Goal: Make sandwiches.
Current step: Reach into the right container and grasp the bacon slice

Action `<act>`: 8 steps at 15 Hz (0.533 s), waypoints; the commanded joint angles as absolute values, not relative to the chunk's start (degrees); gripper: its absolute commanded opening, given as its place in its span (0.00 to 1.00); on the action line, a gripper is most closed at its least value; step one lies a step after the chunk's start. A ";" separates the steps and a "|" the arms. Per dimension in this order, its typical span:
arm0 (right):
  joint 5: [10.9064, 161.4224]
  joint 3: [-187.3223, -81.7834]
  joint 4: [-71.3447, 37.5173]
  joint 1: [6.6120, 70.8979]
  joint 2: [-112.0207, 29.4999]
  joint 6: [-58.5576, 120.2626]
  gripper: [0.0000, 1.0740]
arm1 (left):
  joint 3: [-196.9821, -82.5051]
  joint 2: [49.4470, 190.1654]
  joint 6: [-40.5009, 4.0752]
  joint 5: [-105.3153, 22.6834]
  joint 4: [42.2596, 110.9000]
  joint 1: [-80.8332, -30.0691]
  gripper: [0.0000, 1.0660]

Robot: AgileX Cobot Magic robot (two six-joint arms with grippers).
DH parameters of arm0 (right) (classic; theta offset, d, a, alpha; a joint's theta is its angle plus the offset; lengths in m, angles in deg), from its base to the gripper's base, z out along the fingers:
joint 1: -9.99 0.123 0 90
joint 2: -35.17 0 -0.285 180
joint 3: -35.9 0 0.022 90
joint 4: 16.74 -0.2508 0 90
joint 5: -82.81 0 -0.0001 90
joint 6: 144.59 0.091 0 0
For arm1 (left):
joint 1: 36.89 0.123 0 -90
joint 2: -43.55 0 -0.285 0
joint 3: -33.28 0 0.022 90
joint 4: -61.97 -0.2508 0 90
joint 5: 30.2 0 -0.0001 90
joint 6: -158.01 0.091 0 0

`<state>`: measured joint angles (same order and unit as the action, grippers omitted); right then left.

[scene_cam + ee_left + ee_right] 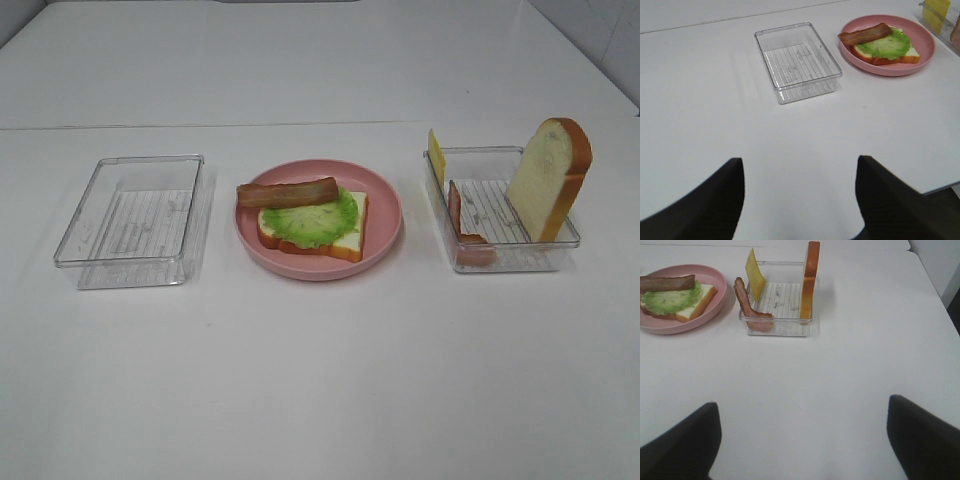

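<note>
Looking down at a big white table (pixel 320 380), matte, with a faint seam (pixel 200 126) running across it towards the far side. Room is pale. I get a grey strip past the far left corner and a light wall past the far right one, too soft to say more.

Both grippers only show in my wrist views. Left gripper (pixel 799 160) has its dark fingers (pixel 715 200) spread partway with nothing between them, hovering over bare table near the left tray (pixel 120 263). Right gripper (pixel 802 401) has its jaws released, nothing grasped, over bare table in front of the right tray (pixel 520 256).

Both trays are clear plastic with ribbed floors, one at each side of the table. Pink plate (pixel 385 200) sits between them, touching neither.

Sandwich is half built on the plate: bottom slice (pixel 345 243) lies flat, lettuce (pixel 310 220) on top of it, one bacon strip (pixel 287 192) lying across the far edge of the lettuce.

Remaining pieces are in the right tray. Second slice (pixel 545 180) stands on edge, tilted against the right wall. Second bacon strip (pixel 458 215) leans along the left wall, its near end down in the front corner. Cheese (pixel 436 155) stands on edge at the far left corner, poking above the rim.
</note>
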<state>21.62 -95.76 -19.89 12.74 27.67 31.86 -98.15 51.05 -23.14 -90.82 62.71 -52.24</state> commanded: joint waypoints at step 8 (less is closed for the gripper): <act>33.37 -98.11 -20.87 12.34 13.46 31.05 0.77 | -97.97 49.79 -22.97 -90.07 62.49 -52.30 0.58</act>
